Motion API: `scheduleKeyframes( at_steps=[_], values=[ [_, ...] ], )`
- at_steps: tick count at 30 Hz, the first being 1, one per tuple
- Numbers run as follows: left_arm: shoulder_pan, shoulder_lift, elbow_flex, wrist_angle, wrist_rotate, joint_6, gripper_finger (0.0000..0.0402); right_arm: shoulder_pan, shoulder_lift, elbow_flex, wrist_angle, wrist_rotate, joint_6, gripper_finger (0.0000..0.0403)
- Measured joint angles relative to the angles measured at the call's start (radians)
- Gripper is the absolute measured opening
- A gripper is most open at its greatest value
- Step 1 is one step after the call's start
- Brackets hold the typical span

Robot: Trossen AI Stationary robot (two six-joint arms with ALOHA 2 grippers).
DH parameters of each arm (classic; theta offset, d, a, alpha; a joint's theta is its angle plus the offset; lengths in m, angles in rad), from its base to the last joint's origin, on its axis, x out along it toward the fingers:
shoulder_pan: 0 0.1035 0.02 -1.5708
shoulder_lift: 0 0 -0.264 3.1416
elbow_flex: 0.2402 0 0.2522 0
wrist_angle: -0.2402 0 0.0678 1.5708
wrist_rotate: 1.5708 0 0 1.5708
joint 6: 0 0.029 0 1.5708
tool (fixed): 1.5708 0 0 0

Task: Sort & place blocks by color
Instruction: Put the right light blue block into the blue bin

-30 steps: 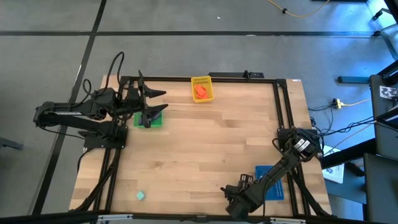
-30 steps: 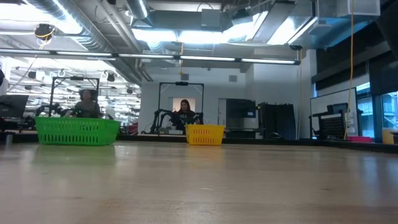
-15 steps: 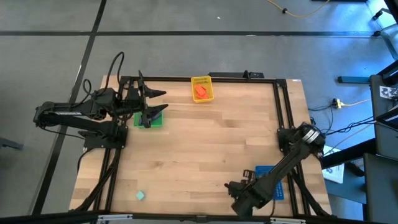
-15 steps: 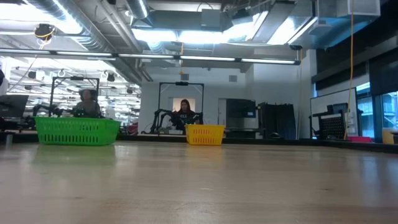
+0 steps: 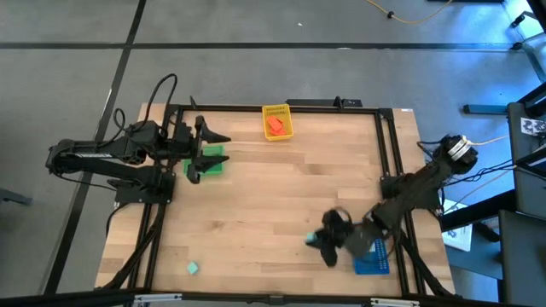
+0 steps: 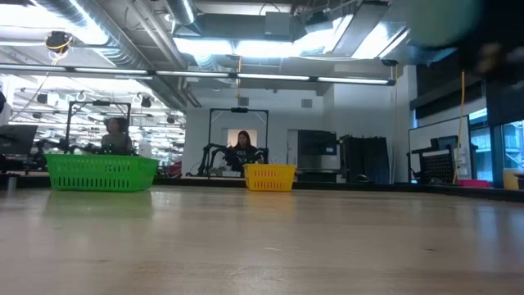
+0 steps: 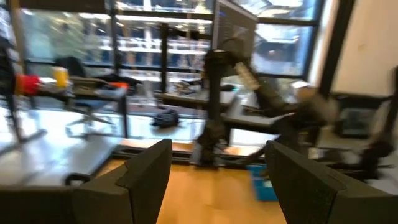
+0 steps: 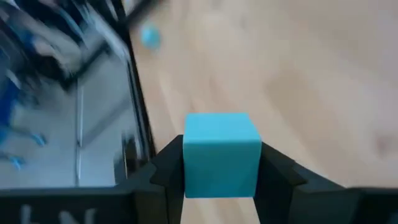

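My right gripper (image 8: 222,177) is pinching a light blue block (image 8: 222,154) between its two dark fingers (image 8: 163,167), the cube sitting squarely in the gap. From above, that gripper (image 5: 328,241) is hanging over the near right part of the wooden table (image 5: 281,188), just beside the blue tray (image 5: 374,255) at the table's right edge. A second small block (image 5: 193,268), pale mint, is lying alone near the front left corner of the table, well apart from everything else. My left gripper (image 5: 209,151) is waiting over the green tray (image 5: 213,162) on the far left side, its fingers (image 7: 144,176) spread wide. At the far edge, the yellow tray (image 5: 276,112) is holding orange-red blocks (image 5: 275,125).
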Motion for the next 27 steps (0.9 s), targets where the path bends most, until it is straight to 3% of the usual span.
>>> scheduleKeyframes(
  at_steps=[3,9,15,27],
  values=[
    [0.000,0.000,0.000,0.000,0.037,-0.064,0.0250,-0.078,-0.053,-0.115,0.194,0.021,-0.118,0.0136],
    [0.000,0.010,0.000,0.002,-0.006,-0.118,0.0250,-0.306,-0.099,-0.164,0.414,-0.161,-0.473,0.0136],
    [0.000,0.025,0.000,0.003,-0.082,-0.194,0.0250,-0.487,-0.121,-0.091,0.452,-0.324,-0.722,0.0136],
    [0.000,0.042,-0.001,0.019,-0.029,-0.251,0.0250,-0.668,-0.140,0.030,0.433,-0.408,-0.901,0.0136]
  ],
)
